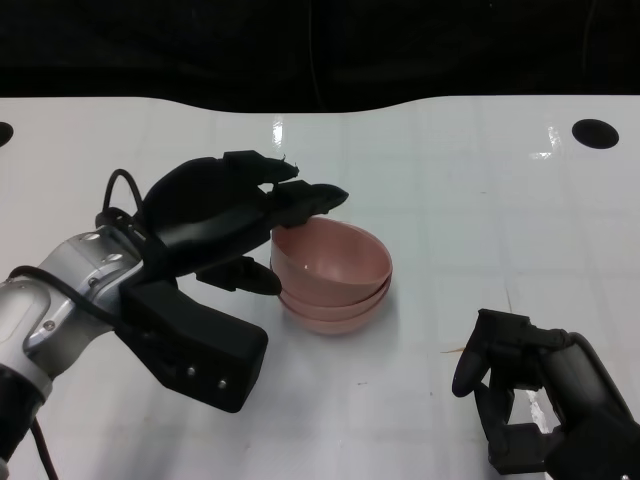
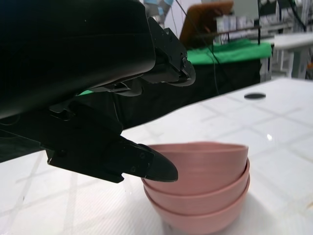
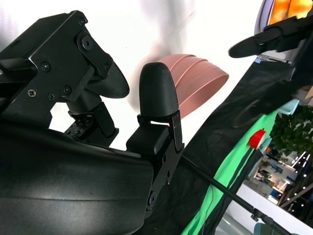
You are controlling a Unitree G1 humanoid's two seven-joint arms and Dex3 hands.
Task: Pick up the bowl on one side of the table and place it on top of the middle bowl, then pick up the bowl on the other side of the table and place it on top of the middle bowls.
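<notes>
Three pink bowls [image 1: 335, 275] sit nested in one stack at the table's middle, also seen in the left wrist view [image 2: 200, 191] and the right wrist view [image 3: 195, 83]. The top bowl leans slightly. My left hand [image 1: 235, 220] hovers at the stack's left side. Its fingers [image 2: 168, 58] stretch out above the top rim without touching it, and its thumb [image 2: 142, 164] lies just beside the bowl wall. My right hand [image 1: 535, 400] hovers at the near right, apart from the stack, fingers [image 3: 156, 93] loosely bent and holding nothing.
The white table [image 1: 480, 210] has a black round hole [image 1: 595, 132] at the far right and another at the far left edge [image 1: 3, 132]. Behind the table's far edge is dark cloth. A green cloth [image 2: 234, 51] hangs in the background.
</notes>
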